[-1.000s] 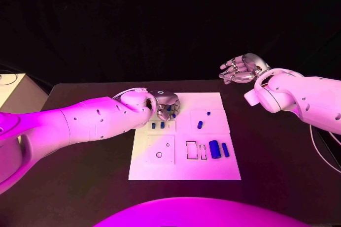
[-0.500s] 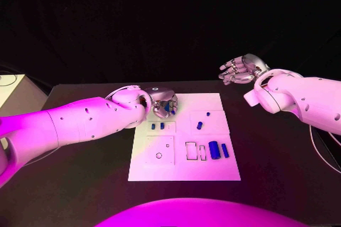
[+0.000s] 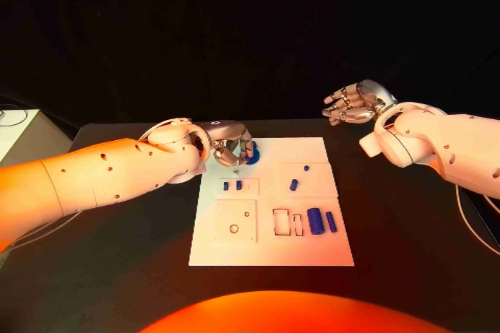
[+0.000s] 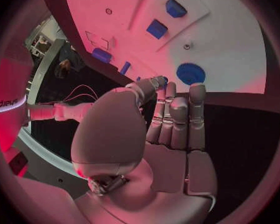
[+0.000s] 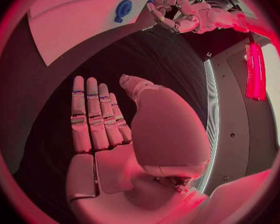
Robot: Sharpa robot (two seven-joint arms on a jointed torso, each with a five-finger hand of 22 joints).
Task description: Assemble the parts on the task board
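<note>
The white task board [image 3: 271, 243] lies mid-table. A blue gear [image 3: 253, 156] lies flat near its far left corner, also seen in the left wrist view [image 4: 190, 73] just beyond my fingertips. My left hand [image 3: 229, 146] hovers beside the gear with fingers close together and holds something small. Two small blue blocks [image 3: 231, 185] stand in a left panel. A small blue peg [image 3: 294, 183] and a tinier one [image 3: 306, 166] sit further right. Two blue cylinders [image 3: 321, 219] lie at the right, next to rectangular cut-outs [image 3: 281, 219]. My right hand [image 3: 354, 102] is raised beyond the board's far right corner, empty, fingers apart.
A pale box [image 3: 16, 131] stands off the table's left edge. The black table [image 3: 417, 225] runs bare to the right of the board. From the right wrist, the board [image 5: 65, 20] and the gear [image 5: 122, 10] lie far off.
My left hand has drawn back toward the board's far left corner, and the blue gear it covered now lies uncovered on the board. The right hand has stayed put.
</note>
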